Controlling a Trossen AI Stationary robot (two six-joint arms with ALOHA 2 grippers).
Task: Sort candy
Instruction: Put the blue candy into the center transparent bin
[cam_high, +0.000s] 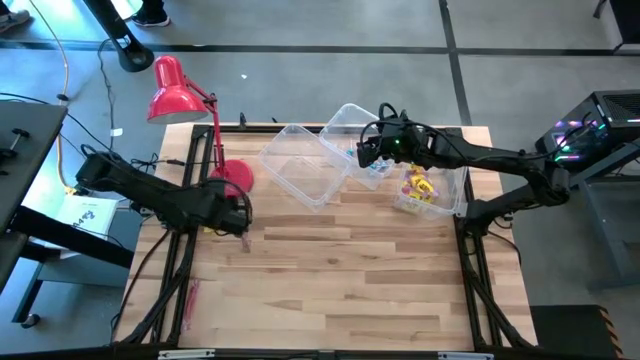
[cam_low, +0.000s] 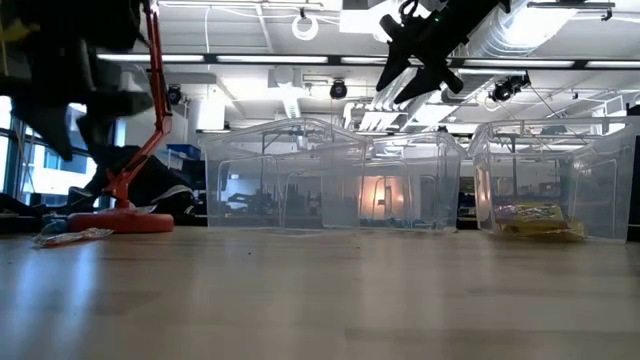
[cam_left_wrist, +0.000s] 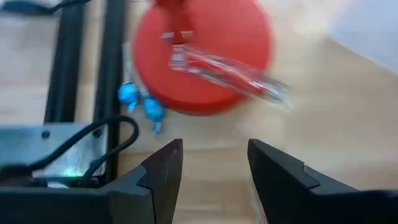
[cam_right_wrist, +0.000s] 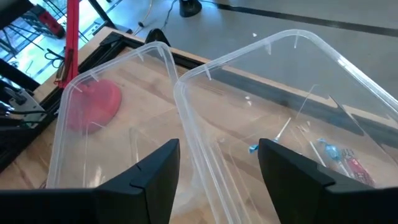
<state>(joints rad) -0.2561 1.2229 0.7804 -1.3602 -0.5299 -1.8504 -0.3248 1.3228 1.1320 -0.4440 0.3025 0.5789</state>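
Candy still loose: a slim red stick (cam_left_wrist: 227, 70) lying across the lamp base (cam_left_wrist: 205, 43) near the tabletop's far left edge, just ahead of the left gripper (cam_left_wrist: 211, 168), whose empty fingers stand apart, its long axis slanting across their gap, while the right gripper (cam_right_wrist: 217, 174) hovers open over the far bins (cam_right_wrist: 286, 93)

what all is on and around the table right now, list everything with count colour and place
clear bins: three, transparent, far side of the table in a row
yellow candy: several packets, yellow, in the right-hand bin
blue candy: a few pieces, blue, in the middle bin
blue candy by the lamp: two, blue, on the table beside the lamp base
red stick candy: one, red, lying on the lamp base
red sticks: a couple, red, near left of the table
desk lamp: one, red, far left corner
left gripper: open, near the lamp base
right gripper: open, above the middle bin
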